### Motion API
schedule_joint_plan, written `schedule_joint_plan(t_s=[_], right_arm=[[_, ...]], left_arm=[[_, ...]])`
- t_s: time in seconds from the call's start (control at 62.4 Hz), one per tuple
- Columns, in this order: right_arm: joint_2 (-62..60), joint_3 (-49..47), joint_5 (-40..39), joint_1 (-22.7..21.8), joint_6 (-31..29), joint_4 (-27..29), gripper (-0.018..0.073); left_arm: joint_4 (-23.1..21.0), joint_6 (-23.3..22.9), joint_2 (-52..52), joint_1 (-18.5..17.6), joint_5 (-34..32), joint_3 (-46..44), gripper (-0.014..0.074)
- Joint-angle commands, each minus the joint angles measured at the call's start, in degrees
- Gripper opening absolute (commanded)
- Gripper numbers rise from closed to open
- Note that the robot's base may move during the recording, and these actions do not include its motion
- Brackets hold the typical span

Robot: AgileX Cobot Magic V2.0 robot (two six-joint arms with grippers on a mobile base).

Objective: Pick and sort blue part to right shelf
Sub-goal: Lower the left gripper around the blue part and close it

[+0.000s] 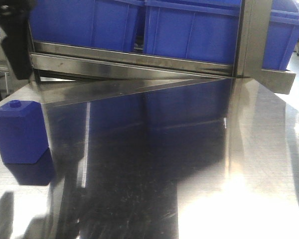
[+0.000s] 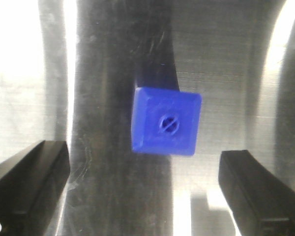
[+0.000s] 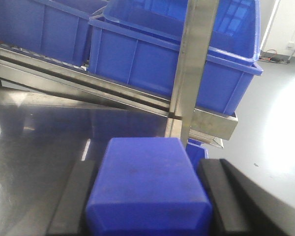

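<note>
Fingers (image 3: 71, 204) of black plastic on the right gripper (image 3: 147, 206) are clamped against both sides of the blue part (image 3: 147, 182), a deep-blue plastic block with sloped shoulders that fills the lower middle of the right wrist view. The block hangs clear of the brushed stainless-steel tabletop (image 3: 39, 132). Just beyond it, at the tabletop's far edge near the far right corner, rises the right shelf (image 3: 194, 59). It is a stainless-steel rack with an upright post and flat slanting front rails, carrying large open blue plastic bins (image 3: 157, 64) side by side. Grey floor (image 3: 280, 137) shows past the tabletop's right edge.

Near the tabletop's left edge, a squat blue plastic block (image 1: 19, 132) with a small round knob (image 2: 168, 124) on top stands upright on the steel, its reflection pooled beneath it. The left gripper (image 2: 142, 162) hangs directly above this block, its two black fingers (image 2: 32, 182) spread wide, one on each side and well clear of it. From the front, the shelf's rails and bins span the far edge, with the dark left arm (image 1: 12, 40) at upper left
</note>
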Motion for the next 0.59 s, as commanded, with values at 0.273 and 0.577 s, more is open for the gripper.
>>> schedule_joint_plan(t_s=[0.273,0.577], right_arm=[[0.5,-1.6,-5.4,-0.3,-0.5,-0.5,0.0343],[0.5,-1.6,-5.4,-0.3,-0.5,-0.5,0.0343]], left_arm=[[-0.2,0.0,5.0,-0.6,0.8,-5.2,0.0661],[-1.4,4.3,7.2,-0.6,1.0,-5.2,0.0661]])
